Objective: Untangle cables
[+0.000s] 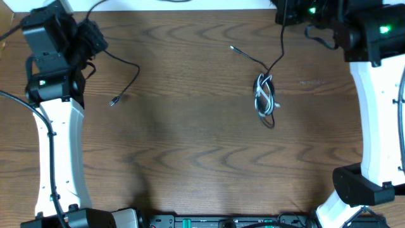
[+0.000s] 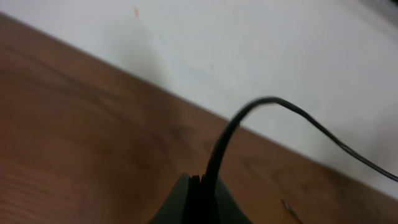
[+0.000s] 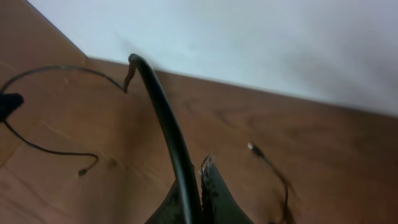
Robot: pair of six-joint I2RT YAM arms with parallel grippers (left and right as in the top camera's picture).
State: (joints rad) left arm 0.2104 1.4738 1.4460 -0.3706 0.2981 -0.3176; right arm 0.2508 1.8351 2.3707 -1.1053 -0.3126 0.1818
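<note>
A small tangle of the white cable (image 1: 260, 96) and a black cable (image 1: 278, 60) lies on the table right of centre. One black end with a plug (image 1: 234, 48) trails up and to the left of it. My right gripper (image 1: 283, 16) at the far edge is shut on the black cable (image 3: 163, 112) that rises from the tangle. My left gripper (image 1: 93, 43) at the far left is shut on a black cord (image 2: 233, 127). That cord (image 1: 134, 71) loops right and down to a loose plug (image 1: 114, 101). I cannot tell if both black strands are one cable.
The wooden table (image 1: 190, 158) ends at a white surface (image 2: 249, 50) along its far side. The white arm links (image 1: 57, 145) stand at the left and right sides. A rail with electronics (image 1: 221, 221) runs along the front edge.
</note>
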